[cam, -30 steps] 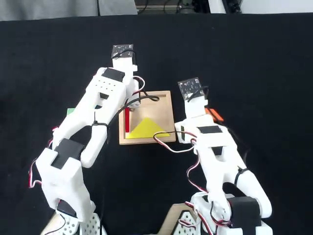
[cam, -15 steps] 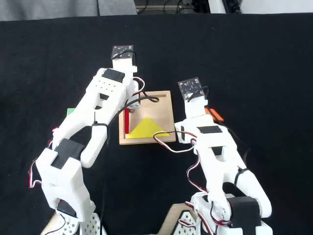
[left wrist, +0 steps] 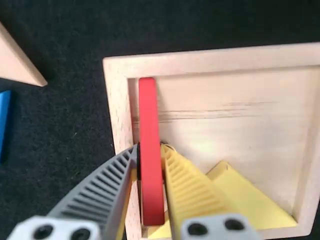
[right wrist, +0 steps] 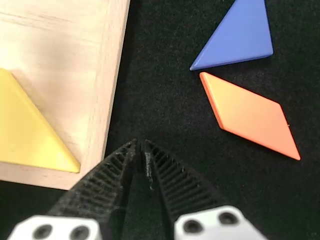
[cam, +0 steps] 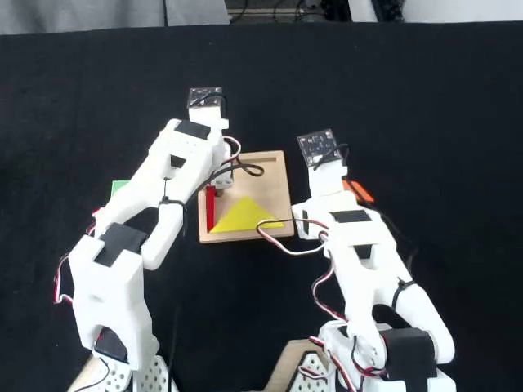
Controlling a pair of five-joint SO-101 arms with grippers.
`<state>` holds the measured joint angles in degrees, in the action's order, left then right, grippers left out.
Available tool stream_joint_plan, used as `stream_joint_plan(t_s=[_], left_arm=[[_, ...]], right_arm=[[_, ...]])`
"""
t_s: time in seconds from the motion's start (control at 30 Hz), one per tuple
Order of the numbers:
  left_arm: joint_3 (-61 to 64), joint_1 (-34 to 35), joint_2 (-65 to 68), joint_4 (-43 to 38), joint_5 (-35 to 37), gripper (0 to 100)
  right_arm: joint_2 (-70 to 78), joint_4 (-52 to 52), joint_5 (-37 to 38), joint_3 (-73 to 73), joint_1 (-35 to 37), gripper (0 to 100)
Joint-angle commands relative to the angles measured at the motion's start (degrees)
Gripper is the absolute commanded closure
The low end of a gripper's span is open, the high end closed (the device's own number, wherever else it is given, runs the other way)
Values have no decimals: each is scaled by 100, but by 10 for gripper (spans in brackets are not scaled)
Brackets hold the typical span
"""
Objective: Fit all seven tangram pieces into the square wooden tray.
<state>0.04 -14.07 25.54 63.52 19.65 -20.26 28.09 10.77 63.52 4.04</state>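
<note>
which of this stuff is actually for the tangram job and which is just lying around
For the job:
wooden tray
red piece, in the tray, held by the left gripper
yellow triangle, flat in the tray
blue triangle, orange parallelogram, green piece and plain wooden triangle, all outside the tray

Just lying about:
black table cover
cables beyond the table's far edge

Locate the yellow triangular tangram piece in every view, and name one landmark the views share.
High view: the yellow triangular tangram piece lies in the square wooden tray, against the rim nearest the arms' bases, beside the red piece.
Left wrist view: it lies inside the tray, beside the left gripper, which clamps the red piece.
Right wrist view: it lies in the tray, near the right gripper.
Shared landmark: the tray's pale rim.
</note>
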Motion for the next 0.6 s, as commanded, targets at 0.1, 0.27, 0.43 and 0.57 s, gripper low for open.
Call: stream_joint_plan(t_s=[0.1,0.27,0.43,0.57], left_arm=[[-110,57,-26,-18,26,966],[-558,57,-26,668,97,843],[-989,57,-26,1037,220,795],[-1068,40,-26,1081,220,795]], right_arm=[[-207,-114,-26,-22,70,987],[-207,-114,-26,-22,70,987],[-207,-105,220,-22,79,987],[-207,-97,308,-22,79,987]])
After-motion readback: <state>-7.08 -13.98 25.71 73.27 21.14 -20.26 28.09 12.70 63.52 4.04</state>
